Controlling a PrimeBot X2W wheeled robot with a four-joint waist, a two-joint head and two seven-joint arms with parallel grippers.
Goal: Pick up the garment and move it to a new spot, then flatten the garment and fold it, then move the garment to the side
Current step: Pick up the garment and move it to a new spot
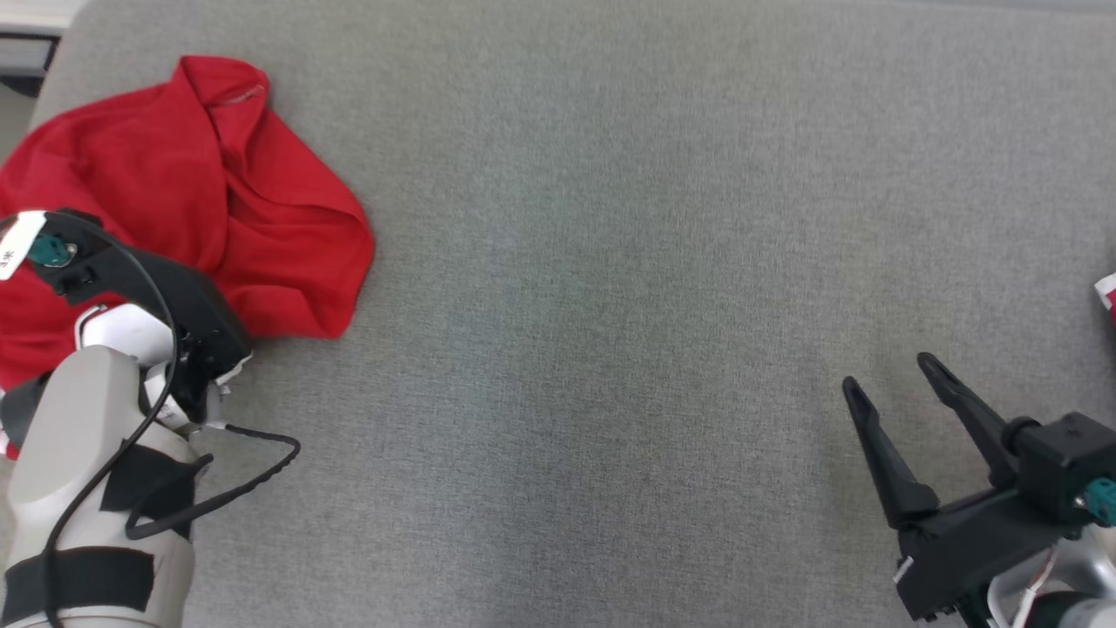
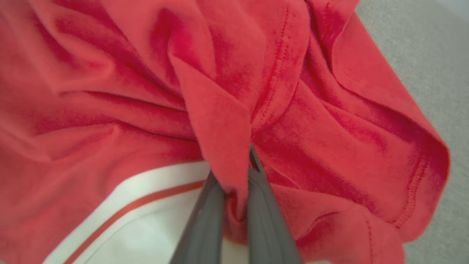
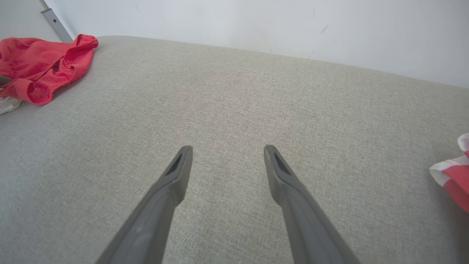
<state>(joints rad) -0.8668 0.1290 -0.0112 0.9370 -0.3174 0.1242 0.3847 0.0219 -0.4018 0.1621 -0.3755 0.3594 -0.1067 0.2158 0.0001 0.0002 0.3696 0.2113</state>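
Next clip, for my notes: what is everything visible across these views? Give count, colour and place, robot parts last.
garment: one, red with a white striped part, crumpled at the far left of the surface.
cloth: one, red and white, partly in view at the right edge.
surface: one, grey fabric, beneath everything.
wall: one, white, behind the surface.
left claw: one, dark, shut on a fold of the garment.
right claw: one, dark, open, above bare surface on the right.

Head overhead; left wrist close; all share garment (image 1: 261, 227).
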